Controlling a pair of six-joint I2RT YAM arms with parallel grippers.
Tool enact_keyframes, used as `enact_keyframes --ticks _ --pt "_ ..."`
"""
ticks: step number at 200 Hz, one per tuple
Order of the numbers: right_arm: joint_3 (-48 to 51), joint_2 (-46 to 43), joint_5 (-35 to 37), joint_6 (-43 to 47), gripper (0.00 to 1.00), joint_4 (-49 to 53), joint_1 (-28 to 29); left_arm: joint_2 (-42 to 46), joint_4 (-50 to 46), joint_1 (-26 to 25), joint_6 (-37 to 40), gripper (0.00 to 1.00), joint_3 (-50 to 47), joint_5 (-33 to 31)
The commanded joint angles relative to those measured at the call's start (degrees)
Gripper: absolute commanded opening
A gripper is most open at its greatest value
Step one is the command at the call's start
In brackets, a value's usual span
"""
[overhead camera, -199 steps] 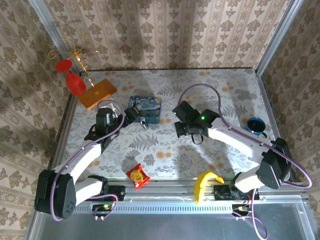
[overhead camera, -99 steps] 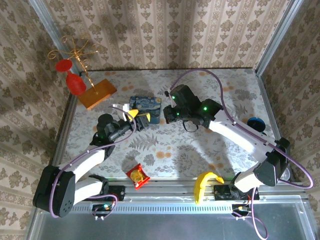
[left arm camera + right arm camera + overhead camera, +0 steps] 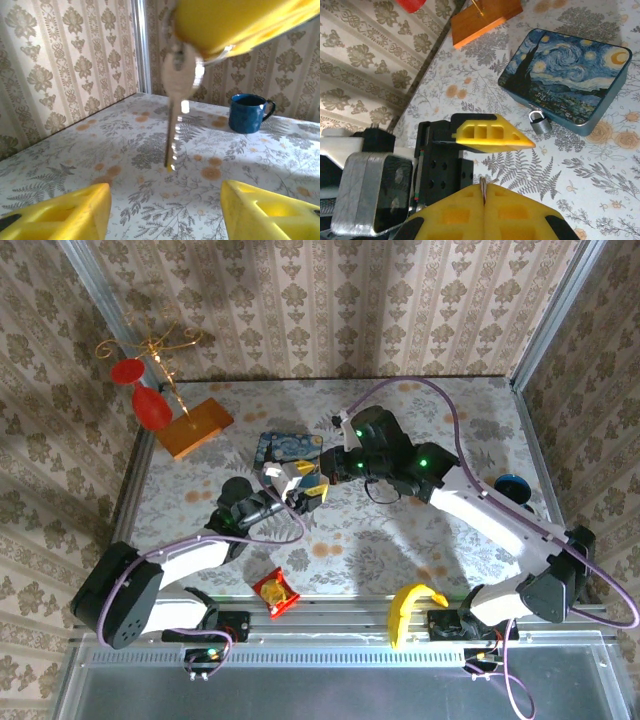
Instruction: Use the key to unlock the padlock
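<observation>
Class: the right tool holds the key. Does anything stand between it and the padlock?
Yes. In the right wrist view, one yellow finger of the open left tool lies across the line from the key in the right tool to the padlock beside the tin.

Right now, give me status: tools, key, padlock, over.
Right tool shut on key. Left tool open, facing it. Padlock at tin's edge, untouched. Left tool partly between key and padlock.

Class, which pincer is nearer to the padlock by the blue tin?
Left. The open left pincer is held well above the padlock; the right pincer, gripping the key, sits farther back from it, on the side away from the tin.
</observation>
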State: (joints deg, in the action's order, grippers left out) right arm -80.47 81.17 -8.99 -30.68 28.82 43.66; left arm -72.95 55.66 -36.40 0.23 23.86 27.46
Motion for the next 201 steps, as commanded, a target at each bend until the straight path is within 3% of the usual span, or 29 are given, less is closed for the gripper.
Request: enact_keyframes --ticks 1,87,142,164,201 --pt "1.63 -2.66 -1.88 -1.49 0.00 -1.57 -0.32 -0.87 5.51 -0.33 2.85 0.55 2.13 -1.46" --pt "2.56 -2.77 -1.73 -1.74 0.00 -1.92 -0.60 0.34 2.75 -0.86 4.85 0.52 3.98 0.53" --pt "2.73 -2.42 -1.73 -1.93 0.00 -1.66 -0.78 0.82 0.24 -1.46 6.96 0.21 4.97 -1.02" --pt "3.08 -2.35 -1.73 -2.19 0.00 -1.56 -0.98 2.05 -3.14 -2.42 10.06 0.00 5.47 -3.31" --pt "3.98 -2.76 -1.53 -2.95 0.00 -1.48 -1.84 4.88 -10.08 -4.72 18.18 0.00 6.45 -8.85"
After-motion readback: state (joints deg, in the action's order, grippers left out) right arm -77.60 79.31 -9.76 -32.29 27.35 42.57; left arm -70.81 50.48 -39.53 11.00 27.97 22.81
